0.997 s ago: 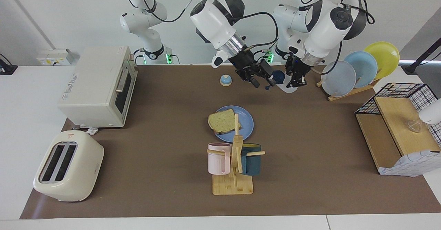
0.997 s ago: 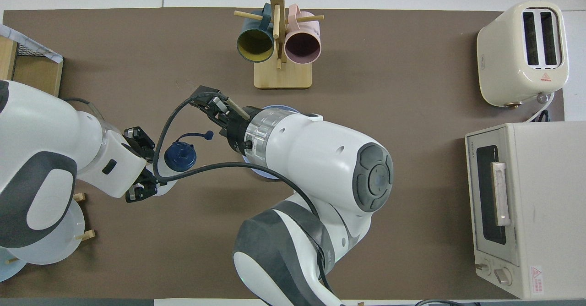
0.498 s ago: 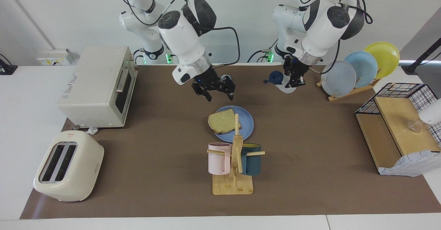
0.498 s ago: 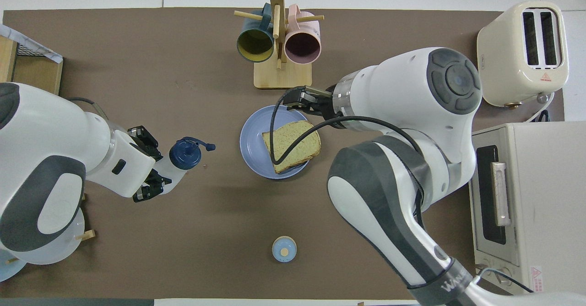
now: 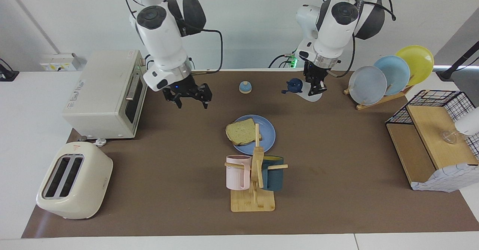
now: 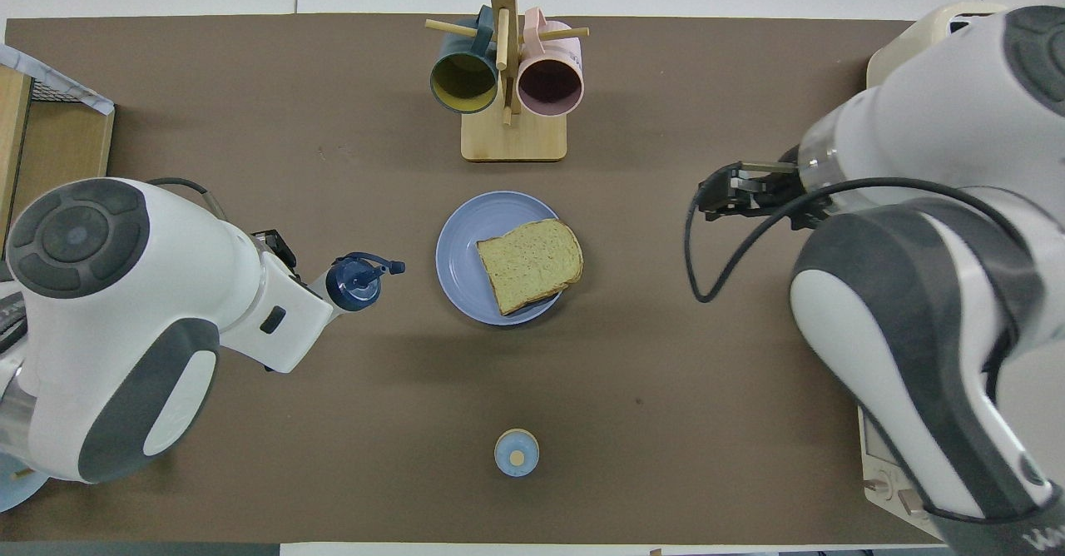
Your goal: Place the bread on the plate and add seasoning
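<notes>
the left gripper [image 5: 315, 87] grips the seasoning [image 5: 304, 90] clear of the plate [image 5: 267, 132]; right gripper [image 5: 191, 101] gapes.

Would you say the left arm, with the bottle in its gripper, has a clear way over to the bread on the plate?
Probably yes. The left gripper is shut on the seasoning bottle, and only bare table lies between it and the bread on the plate. The right gripper hangs open by the toaster oven.

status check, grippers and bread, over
Left gripper shut on seasoning bottle. Right gripper open, empty, over table. Bread on blue plate. Nothing in the way.
</notes>
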Robot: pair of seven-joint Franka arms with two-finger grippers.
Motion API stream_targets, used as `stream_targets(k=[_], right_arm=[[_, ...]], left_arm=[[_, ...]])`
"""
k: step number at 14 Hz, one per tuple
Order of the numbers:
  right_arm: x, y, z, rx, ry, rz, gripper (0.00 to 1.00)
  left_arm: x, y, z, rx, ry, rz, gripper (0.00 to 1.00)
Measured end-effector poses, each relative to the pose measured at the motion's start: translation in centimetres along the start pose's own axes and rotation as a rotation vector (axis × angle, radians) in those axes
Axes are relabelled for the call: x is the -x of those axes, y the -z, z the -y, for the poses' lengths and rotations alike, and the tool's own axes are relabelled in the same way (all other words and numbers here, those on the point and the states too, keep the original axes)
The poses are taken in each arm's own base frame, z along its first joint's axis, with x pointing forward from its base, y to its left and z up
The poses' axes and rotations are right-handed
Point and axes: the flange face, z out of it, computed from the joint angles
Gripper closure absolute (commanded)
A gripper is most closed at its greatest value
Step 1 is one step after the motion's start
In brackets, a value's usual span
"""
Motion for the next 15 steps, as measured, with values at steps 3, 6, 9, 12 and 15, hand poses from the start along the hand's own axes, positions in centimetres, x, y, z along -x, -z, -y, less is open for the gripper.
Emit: stream_targets(k=[3, 6, 9, 12, 15], right_arm=[[2.4, 3.8, -4.8, 0.074, 0.046, 0.018, 0.0], [1.9, 3.8, -8.1, 0.077, 0.048, 0.026, 0.0], [0.9, 3.2, -9.7, 0.08, 0.042, 0.037, 0.0], [0.7, 3.1, -10.4, 0.089, 0.045, 0.038, 0.0], [0.7, 3.4, -11.8, 0.086, 0.02, 0.03, 0.0]], left_arm=[[-2.1, 0.3, -1.1, -0.075, -0.032, 0.088, 1.0], [-4.2, 0.0, -1.6, -0.152, -0.057, 0.182, 1.0], [-8.1, -1.1, -1.7, -0.212, -0.076, 0.258, 1.0], [-11.3, -1.9, -2.1, -0.274, -0.093, 0.343, 1.0], [-14.1, -2.8, -2.9, -0.314, -0.113, 0.419, 1.0]])
